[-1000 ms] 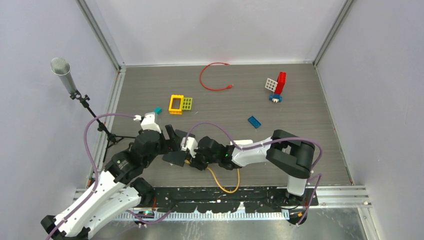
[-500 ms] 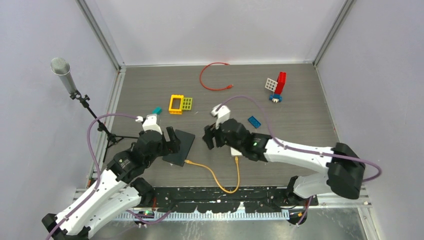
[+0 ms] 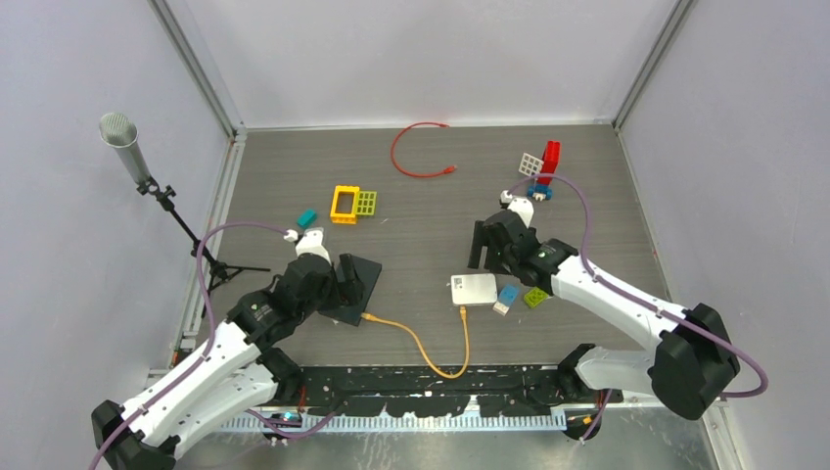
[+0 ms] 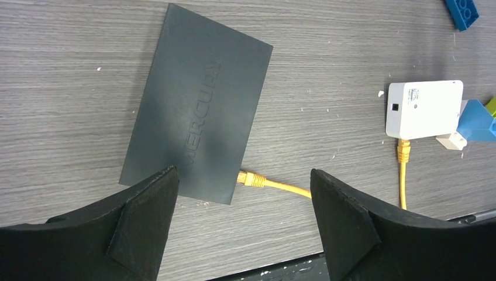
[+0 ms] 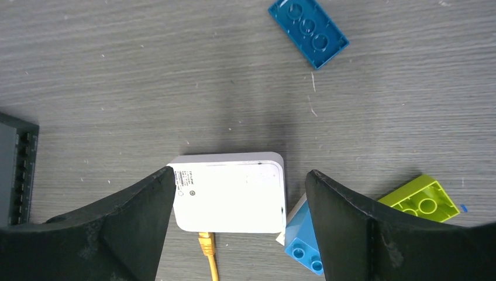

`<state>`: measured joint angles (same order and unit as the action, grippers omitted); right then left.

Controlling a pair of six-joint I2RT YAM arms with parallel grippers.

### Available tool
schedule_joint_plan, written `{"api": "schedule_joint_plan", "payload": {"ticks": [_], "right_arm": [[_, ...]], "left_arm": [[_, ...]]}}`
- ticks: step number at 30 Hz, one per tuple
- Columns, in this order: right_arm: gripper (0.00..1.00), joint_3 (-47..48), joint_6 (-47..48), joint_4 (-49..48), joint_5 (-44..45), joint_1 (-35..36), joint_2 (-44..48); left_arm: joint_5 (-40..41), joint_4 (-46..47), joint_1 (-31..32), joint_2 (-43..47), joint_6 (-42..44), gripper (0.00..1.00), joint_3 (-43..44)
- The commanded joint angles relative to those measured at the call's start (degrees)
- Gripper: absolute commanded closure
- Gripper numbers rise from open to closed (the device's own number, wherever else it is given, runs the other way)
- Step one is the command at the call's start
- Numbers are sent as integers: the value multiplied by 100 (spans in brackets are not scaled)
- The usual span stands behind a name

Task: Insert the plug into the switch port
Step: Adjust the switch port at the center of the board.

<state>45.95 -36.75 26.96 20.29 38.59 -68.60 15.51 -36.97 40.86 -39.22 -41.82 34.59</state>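
Note:
The black switch (image 3: 354,286) lies flat at the near left. A yellow cable (image 3: 431,357) loops along the table's near edge. Its plug (image 4: 251,179) butts into the switch's right side near the front corner; the port itself is hidden there. The cable's other plug (image 5: 206,243) enters the white box (image 5: 231,193). My left gripper (image 4: 243,175) hovers open over the switch's near end and the plug, holding nothing. My right gripper (image 5: 238,175) is open above the white box, apart from it. In the top view the left gripper (image 3: 338,282) and the right gripper (image 3: 487,250) stand well apart.
A light-blue brick (image 5: 301,243) touches the white box's right side, with a green brick (image 5: 424,202) beyond it. A dark-blue plate (image 5: 308,29) lies farther back. A red cable (image 3: 416,152), yellow-green frames (image 3: 352,203), a red-and-blue brick stack (image 3: 543,171) and a microphone stand (image 3: 157,186) sit around.
My right gripper let go at the switch, opened wide and swung right to above the white box. The left arm shifted slightly right and stayed open.

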Motion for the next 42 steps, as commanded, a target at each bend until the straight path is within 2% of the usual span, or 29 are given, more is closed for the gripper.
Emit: {"api": "schedule_joint_plan", "payload": {"ticks": [1, 8, 16, 23, 30, 35, 38, 42], "right_arm": [[14, -98, 181, -3, -657, -286, -236], [14, -366, 166, -312, -891, -521, -566], [14, -610, 58, -1116, -1437, -519, -1053], [21, -431, -242, -1723, -2134, -393, -1470], [24, 405, -617, -2004, -1659, 580, -2254], [24, 1300, -234, -1827, -1423, 898, -2824], [18, 1553, 203, -1455, -957, 896, -2632], [15, 1517, 804, -935, -199, 842, -1928]], "left_arm": [[-104, 239, 10, 142, -150, 15, -123], [-186, 230, 10, 178, -234, 16, -233], [-223, 308, 10, 140, -225, 16, -236], [-252, 354, 10, 123, -221, 16, -292], [-276, 458, 10, 32, -232, 16, -330], [-166, 492, 10, 67, -142, 17, -324], [40, 463, 10, 115, -88, 16, -276], [169, 544, 12, -54, 127, 16, -104]]}}
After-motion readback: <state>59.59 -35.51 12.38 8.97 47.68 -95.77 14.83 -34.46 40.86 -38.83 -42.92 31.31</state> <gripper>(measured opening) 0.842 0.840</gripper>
